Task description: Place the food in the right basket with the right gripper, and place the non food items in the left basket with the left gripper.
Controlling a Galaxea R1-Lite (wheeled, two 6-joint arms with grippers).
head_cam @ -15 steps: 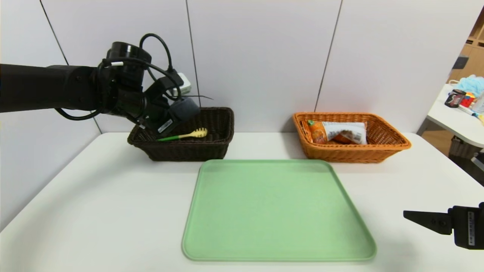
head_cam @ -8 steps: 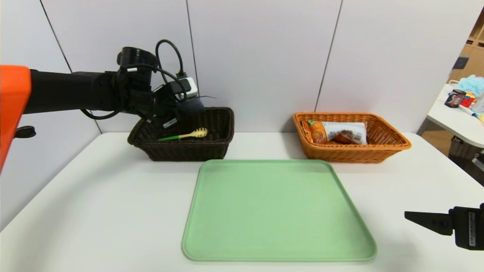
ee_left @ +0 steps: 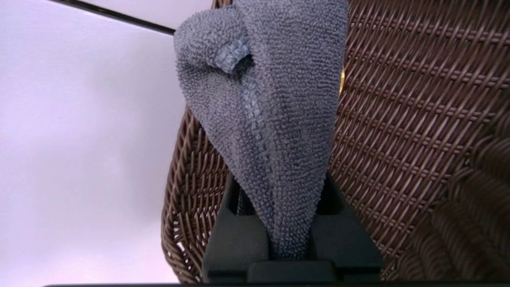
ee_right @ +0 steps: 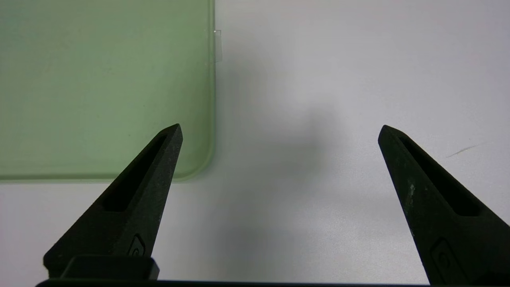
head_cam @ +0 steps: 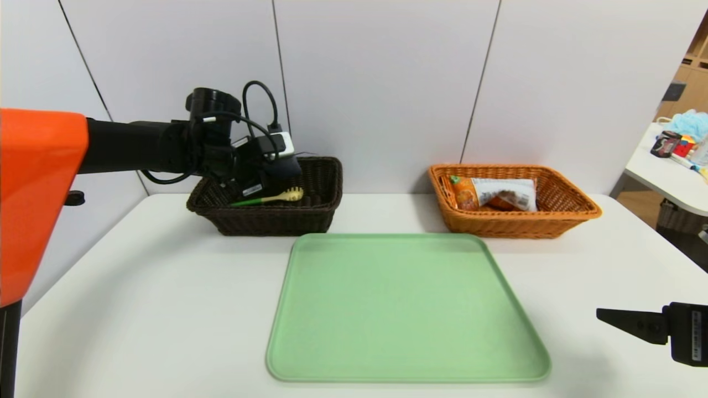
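My left gripper [head_cam: 274, 177] reaches over the dark brown left basket [head_cam: 310, 213] and is shut on the dark grey rolled cloth [head_cam: 286, 167]. In the left wrist view the cloth [ee_left: 271, 119] bulges out from between the black fingers [ee_left: 235, 235], with the basket wall [ee_left: 418, 119] just behind. The yellow spoon-fork with a green handle [head_cam: 271, 198] lies inside that basket. The orange snack bag [head_cam: 495, 193] rests in the orange-tan right basket [head_cam: 520, 225]. My right gripper [head_cam: 608, 318] hovers open over the table at the front right, its fingers [ee_right: 159, 171] wide apart with nothing between them.
A light green tray [head_cam: 406, 309] lies bare in the middle of the white table [head_cam: 138, 309]; its corner [ee_right: 119, 99] shows beside my right gripper. A side table with clutter [head_cam: 677, 152] stands far right. A grey wall runs close behind the baskets.
My left arm has pushed forward and down, carrying the grey cloth from above the basket's near-left rim to lower over its inside. The right gripper has shifted slightly sideways.
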